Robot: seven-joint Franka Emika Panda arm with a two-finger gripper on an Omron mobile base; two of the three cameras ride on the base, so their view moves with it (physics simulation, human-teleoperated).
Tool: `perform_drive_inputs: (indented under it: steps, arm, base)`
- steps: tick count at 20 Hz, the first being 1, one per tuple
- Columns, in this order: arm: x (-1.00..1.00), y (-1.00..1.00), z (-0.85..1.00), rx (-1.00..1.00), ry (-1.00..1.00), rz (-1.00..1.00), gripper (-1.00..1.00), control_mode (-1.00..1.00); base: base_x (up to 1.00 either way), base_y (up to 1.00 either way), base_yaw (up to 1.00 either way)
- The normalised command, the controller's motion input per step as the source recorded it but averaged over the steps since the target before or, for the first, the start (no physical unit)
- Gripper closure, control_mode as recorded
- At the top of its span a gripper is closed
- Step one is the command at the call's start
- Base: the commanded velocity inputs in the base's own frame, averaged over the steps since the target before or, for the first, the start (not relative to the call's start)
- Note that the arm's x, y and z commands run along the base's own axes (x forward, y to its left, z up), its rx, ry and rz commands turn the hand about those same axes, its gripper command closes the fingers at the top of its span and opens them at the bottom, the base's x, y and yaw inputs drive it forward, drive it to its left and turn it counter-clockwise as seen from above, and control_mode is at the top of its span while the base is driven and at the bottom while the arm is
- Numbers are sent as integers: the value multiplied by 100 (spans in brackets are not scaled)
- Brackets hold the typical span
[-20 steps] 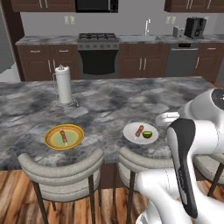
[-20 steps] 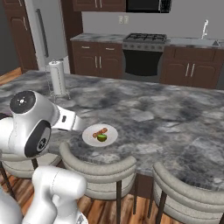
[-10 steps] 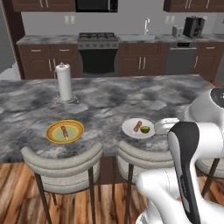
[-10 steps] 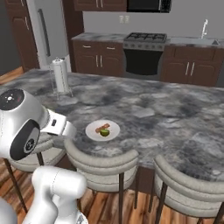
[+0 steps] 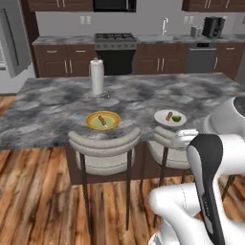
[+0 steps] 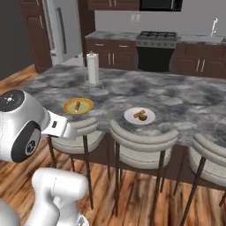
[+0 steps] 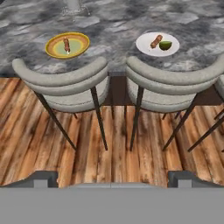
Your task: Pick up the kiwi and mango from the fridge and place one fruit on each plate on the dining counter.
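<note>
Below, the gripper [image 7: 112, 178] stands with its jaws wide apart and nothing between them, its two dark fingertips [image 7: 43, 178] hanging above the wooden floor [image 7: 109, 153] in front of two grey bar stools [image 7: 65, 85]. Beyond the stools lies the dining counter [image 5: 57, 112], a grey marbled slab on a dark base. Two plates rest near its front edge, well apart from each other: the yellow plate [image 7: 67, 45] behind the left stool, carrying a small brown stick-like item, and the white plate [image 7: 157, 43] behind the right stool. On the white plate the kiwi [image 7: 165, 45] lies just beside a second small brown item [image 7: 156, 41]. Farther back on the counter a paper towel roll [image 5: 97, 76] stands upright. Behind the island, part of the light-grey fridge [image 6: 62, 28] appears at the far left, with its door ajar in the left base view.
</note>
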Motion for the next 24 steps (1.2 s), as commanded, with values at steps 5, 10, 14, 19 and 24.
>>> perform_drive_inputs:
  steps: [5,10,14,19,24]
  arm:
    - [0,0,0,0,0,0,-100,100]
    - [0,0,0,0,0,0,-100,100]
    - [0,0,0,0,0,0,-100,100]
    - [0,0,0,0,0,0,-100,100]
    - [0,0,0,0,0,0,-100,100]
  base:
    - [-6,100,-2]
    - [24,100,-6]
    - [28,100,-6]
    - [34,100,-6]
    - [47,100,-7]
